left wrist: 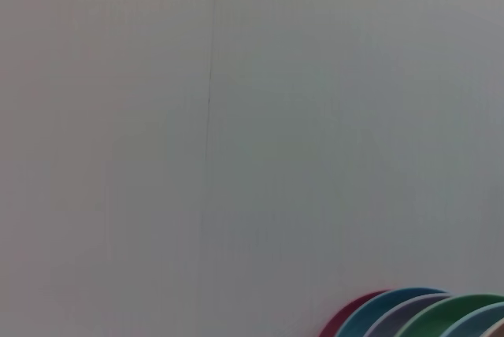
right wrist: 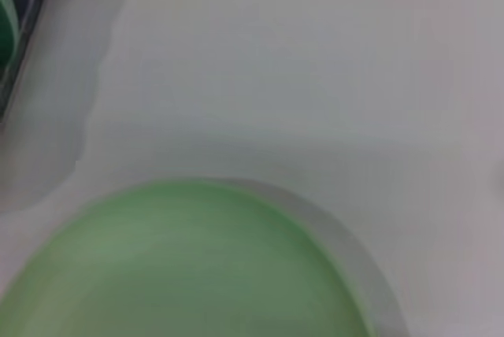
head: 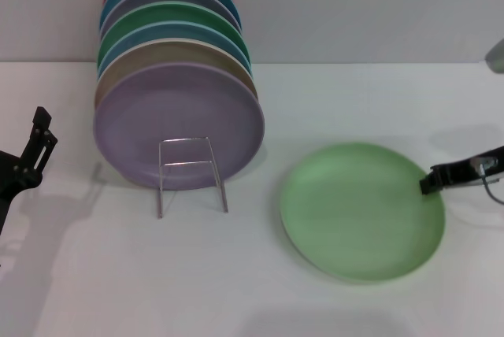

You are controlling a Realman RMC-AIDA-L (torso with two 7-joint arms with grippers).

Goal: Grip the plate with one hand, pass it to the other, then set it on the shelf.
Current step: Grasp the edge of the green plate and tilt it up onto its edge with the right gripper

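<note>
Reaching right gripper (low) touches plate.

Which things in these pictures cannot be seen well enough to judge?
- Right gripper at the plate's rim, head view: frame edge cuts it; grip unclear.
- Left gripper, head view: partly cut off.
- Rack: plates hide its back.
- Left wrist view: mostly wall.

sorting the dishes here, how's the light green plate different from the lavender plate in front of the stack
The light green plate lies flat on the table, alone; the lavender plate stands on edge, leaning on the stack behind the wire rack. The right gripper is at the green plate's rim; no gripper is near the lavender plate. Both are round, matte and look similar in size.
</note>
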